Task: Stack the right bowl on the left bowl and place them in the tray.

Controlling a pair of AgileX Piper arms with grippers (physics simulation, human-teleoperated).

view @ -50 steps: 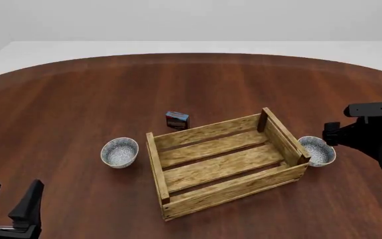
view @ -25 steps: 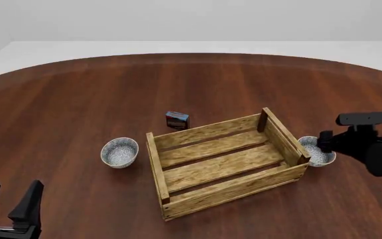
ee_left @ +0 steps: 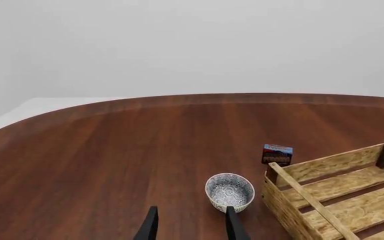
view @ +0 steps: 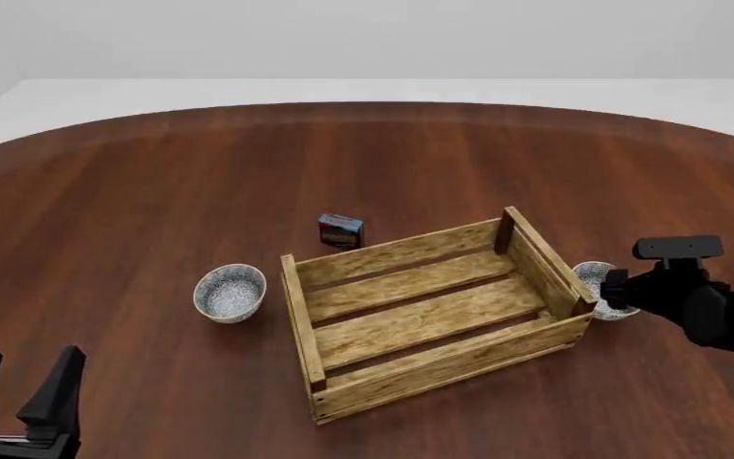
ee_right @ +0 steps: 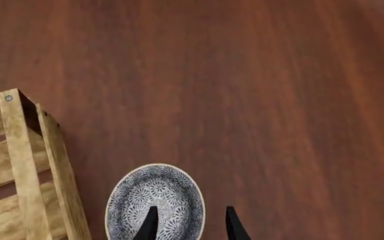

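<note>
Left wrist view: left pincer (ee_left: 190, 225) apart, holding nothing; the left bowl (ee_left: 230, 191) sits on the counter (ee_left: 112, 150) just ahead of one finger, the tray (ee_left: 325, 195) beside it, a small box (ee_left: 277, 154) beyond.

Front view: right pincer (view: 612, 290) is low over the right bowl (view: 593, 282), just outside the tray's end wall; left pincer (view: 16, 382) waits well short of its bowl.

Right wrist view: right pincer (ee_right: 190, 225) apart, one finger inside the right bowl (ee_right: 155, 200), one outside.

Advice: I'd seat the rim wall deep between the fingers before squeezing, then lift straight up, clear of the tray post.

Matte black arms, tapered fingers (view: 58, 378)
</note>
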